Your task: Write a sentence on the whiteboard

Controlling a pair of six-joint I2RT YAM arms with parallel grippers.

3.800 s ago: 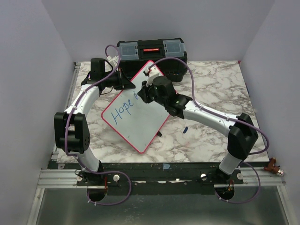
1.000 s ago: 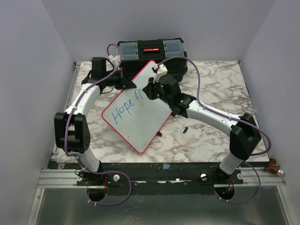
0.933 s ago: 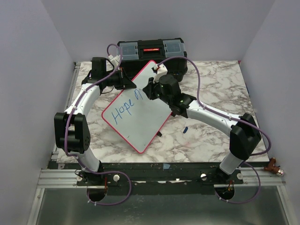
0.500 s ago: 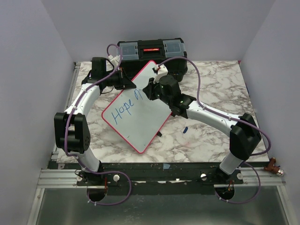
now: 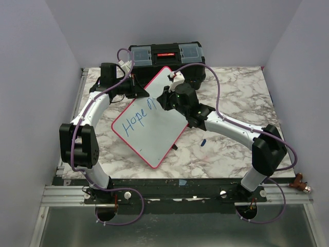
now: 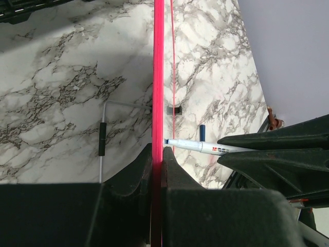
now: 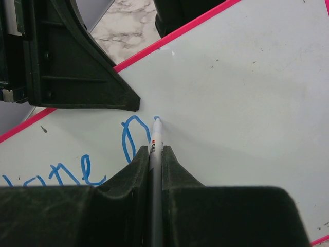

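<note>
Overhead, lost under the right gripper (image 5: 164, 99): the whiteboard (image 5: 149, 136) toward one o'clock, the tip of the marker (image 7: 156, 135), some of the writing after "Hope". Behind its twelve o'clock corner, part of the toolbox (image 5: 164, 54). From the left wrist, board edge-on, writing face out of sight, marker tail buried between dark fingers (image 6: 288, 139). From the right wrist, "Hope" cut off at eight o'clock. Four o'clock of the board overhead: small blue piece (image 5: 203, 142), perhaps a cap, too small to tell.

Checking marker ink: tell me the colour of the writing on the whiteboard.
Blue writing on the whiteboard; clearest in the right wrist view.
</note>
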